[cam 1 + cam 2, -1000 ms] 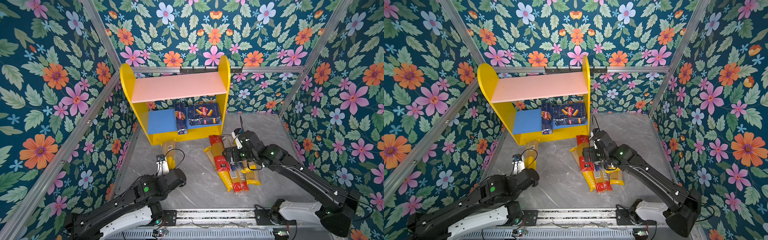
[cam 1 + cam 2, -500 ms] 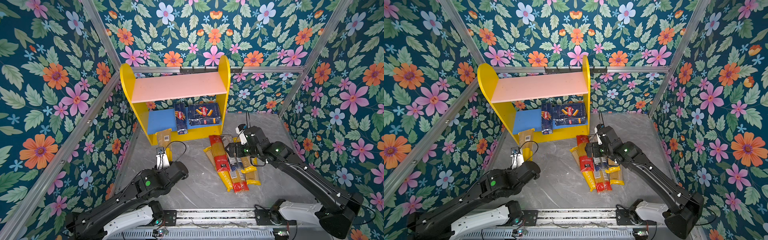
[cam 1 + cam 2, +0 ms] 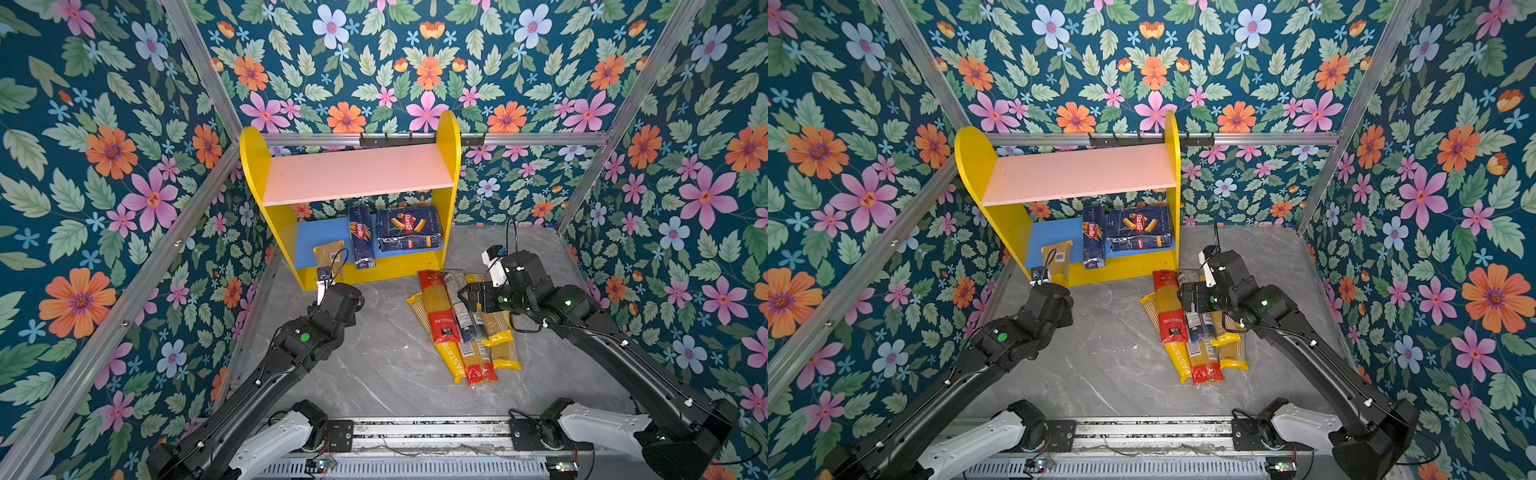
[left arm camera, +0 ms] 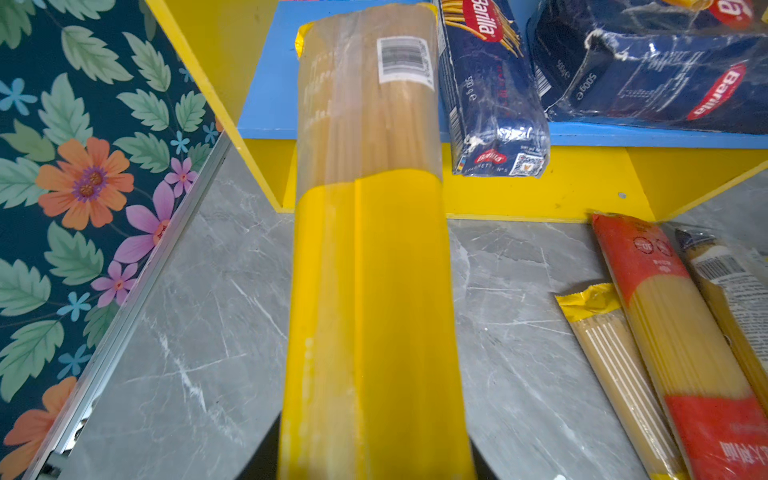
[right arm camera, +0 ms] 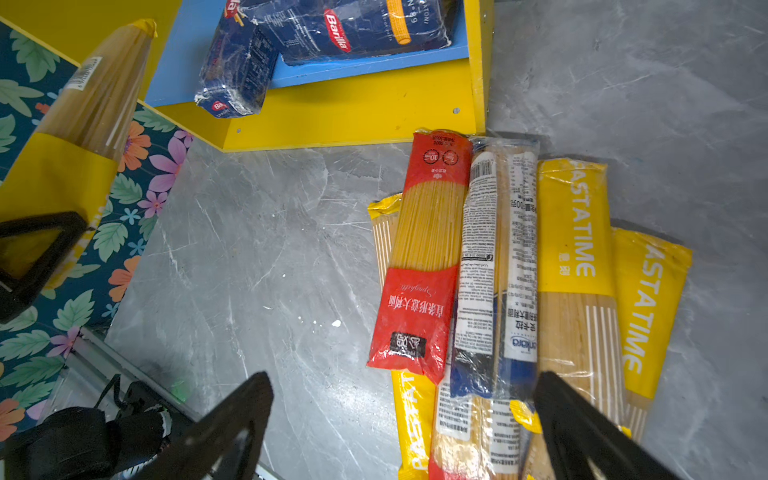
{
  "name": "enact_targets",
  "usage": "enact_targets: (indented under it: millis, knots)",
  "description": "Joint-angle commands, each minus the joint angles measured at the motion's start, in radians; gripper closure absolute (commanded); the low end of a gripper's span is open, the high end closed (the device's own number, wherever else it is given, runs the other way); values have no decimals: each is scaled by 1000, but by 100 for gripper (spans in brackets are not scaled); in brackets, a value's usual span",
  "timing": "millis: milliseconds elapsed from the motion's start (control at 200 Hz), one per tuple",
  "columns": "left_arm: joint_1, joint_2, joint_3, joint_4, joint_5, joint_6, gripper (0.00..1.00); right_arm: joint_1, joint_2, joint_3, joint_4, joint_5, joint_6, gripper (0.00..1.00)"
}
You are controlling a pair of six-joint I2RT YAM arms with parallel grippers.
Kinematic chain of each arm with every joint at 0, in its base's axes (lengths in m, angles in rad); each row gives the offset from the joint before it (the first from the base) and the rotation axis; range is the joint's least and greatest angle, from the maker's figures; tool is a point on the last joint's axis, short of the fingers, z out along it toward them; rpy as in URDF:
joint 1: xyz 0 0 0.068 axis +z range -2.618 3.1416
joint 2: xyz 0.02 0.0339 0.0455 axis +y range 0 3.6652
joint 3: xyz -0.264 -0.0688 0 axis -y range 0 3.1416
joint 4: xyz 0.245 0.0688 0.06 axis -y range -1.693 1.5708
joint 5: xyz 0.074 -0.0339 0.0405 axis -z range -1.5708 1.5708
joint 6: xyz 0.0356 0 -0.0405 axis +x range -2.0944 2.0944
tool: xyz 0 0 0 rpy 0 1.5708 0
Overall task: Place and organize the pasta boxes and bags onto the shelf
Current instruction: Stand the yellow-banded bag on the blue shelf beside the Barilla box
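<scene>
My left gripper [image 4: 376, 457] is shut on a yellow spaghetti bag [image 4: 365, 249]. The bag's clear far end [image 3: 328, 254] reaches over the left part of the shelf's blue lower board [image 3: 318, 235]. The shelf [image 3: 451, 137] stands at the back, and its pink upper board [image 3: 357, 174] is bare. The two blue pasta boxes lie on the blue board: a narrow one [image 3: 360, 237] and a wide one [image 3: 409, 227]. My right gripper [image 5: 403, 386] hangs open over a pile of bags [image 3: 461, 324] on the floor. The pile includes a red-and-clear bag [image 5: 424, 257], a blue-ended bag [image 5: 498, 270] and yellow PASTATIME bags [image 5: 577, 232].
Flowered walls with metal rails [image 3: 124, 307] close in the grey marble floor [image 3: 374, 353] on three sides. The pile lies just in front of the shelf's right end. The left arm [image 3: 299, 336] stretches along the left wall.
My left arm has carried the yellow bag forward, and its far end now reaches over the blue board. The right arm has shifted slightly towards the back, still open.
</scene>
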Motion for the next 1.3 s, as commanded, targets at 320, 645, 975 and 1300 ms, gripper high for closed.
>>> enact_targets:
  millis: [320, 645, 975, 1300]
  knots:
    - [285, 176, 40, 409, 245, 184, 100, -118, 19, -17, 28, -98, -30, 1]
    - [375, 354, 97, 555, 317, 233, 100, -176, 89, 8, 41, -141, -51, 1]
    - [417, 488, 146, 665, 382, 226, 100, -200, 159, 63, 36, -161, -74, 1]
    - [417, 570, 185, 690, 417, 209, 100, -238, 169, 55, 42, -186, -76, 1]
